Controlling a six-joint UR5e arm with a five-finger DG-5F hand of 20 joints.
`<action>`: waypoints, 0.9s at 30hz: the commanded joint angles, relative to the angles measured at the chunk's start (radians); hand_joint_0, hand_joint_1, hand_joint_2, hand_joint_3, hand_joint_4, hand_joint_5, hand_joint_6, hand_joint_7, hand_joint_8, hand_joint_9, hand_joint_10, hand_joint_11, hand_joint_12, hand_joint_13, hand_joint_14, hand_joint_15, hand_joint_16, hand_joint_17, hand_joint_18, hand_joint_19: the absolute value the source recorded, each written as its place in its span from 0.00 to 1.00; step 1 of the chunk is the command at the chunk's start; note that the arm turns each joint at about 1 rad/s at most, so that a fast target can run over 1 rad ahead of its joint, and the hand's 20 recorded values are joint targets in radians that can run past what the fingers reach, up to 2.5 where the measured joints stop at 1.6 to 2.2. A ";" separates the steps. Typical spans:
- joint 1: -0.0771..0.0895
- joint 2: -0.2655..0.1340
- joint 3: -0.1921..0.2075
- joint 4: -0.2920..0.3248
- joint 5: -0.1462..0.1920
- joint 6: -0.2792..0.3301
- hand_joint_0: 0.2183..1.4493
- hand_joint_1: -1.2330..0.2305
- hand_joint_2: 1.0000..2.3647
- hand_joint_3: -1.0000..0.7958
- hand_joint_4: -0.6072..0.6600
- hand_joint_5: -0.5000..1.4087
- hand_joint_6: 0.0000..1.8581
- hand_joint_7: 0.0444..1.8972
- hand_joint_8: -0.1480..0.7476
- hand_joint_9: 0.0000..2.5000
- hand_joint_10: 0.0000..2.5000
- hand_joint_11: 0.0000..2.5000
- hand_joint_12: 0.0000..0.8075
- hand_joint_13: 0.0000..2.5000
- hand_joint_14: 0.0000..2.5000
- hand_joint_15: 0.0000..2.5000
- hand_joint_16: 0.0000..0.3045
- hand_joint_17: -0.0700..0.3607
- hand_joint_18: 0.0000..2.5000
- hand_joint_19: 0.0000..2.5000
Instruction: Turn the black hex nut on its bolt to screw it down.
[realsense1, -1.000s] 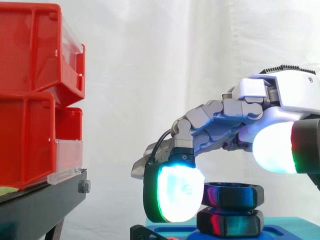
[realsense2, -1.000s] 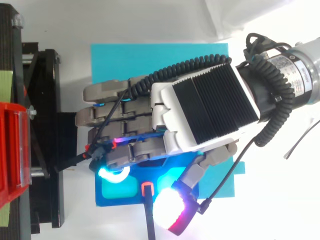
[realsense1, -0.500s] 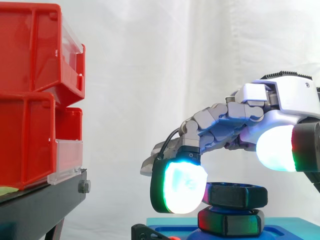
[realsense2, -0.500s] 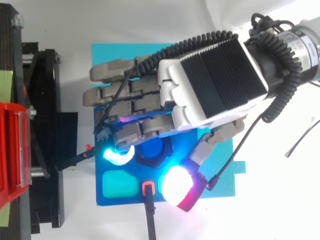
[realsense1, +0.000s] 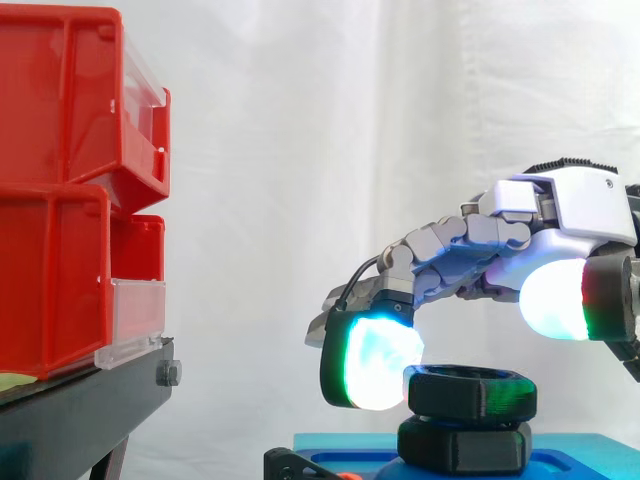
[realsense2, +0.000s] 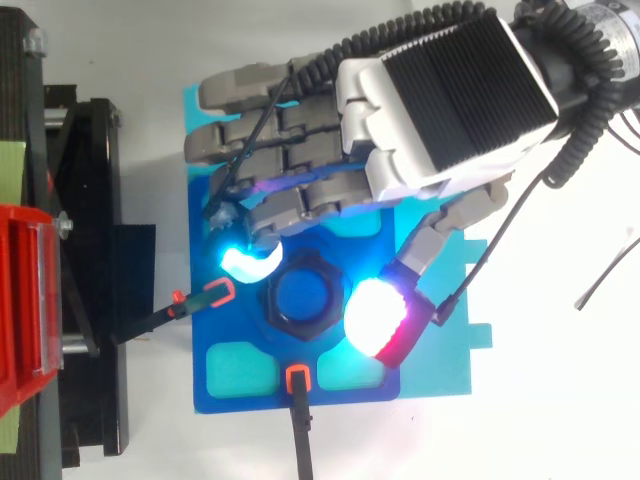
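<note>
Hovering right at the black hex nut on its blue plastic base, the hand. Honestly it's not clamped on.

Bright and even against white curtain, with faint shadows. Blown out around glowing hand, with tinted spill on black hex nut and blue base.

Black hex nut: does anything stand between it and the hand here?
Nothing visible does. The hand hangs right at the black hex nut with no other object between them. Two orange-tipped clips lie beside the nut, outside that gap.
</note>
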 joint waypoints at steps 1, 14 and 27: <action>-0.005 0.000 0.012 -0.005 -0.010 0.006 0.23 0.61 0.00 0.28 0.66 0.17 0.35 0.47 0.51 0.20 0.00 0.17 0.42 0.16 0.00 0.06 0.13 0.37 0.05 0.06; 0.022 0.000 0.039 -0.016 0.040 0.060 0.22 0.63 0.00 0.28 0.67 0.18 0.32 0.52 0.51 0.20 0.00 0.17 0.42 0.16 0.00 0.06 0.13 0.37 0.05 0.06; 0.073 0.000 0.045 -0.006 0.071 0.035 0.22 0.64 0.00 0.28 0.68 0.18 0.29 0.56 0.51 0.20 0.00 0.17 0.43 0.16 0.00 0.06 0.13 0.38 0.04 0.06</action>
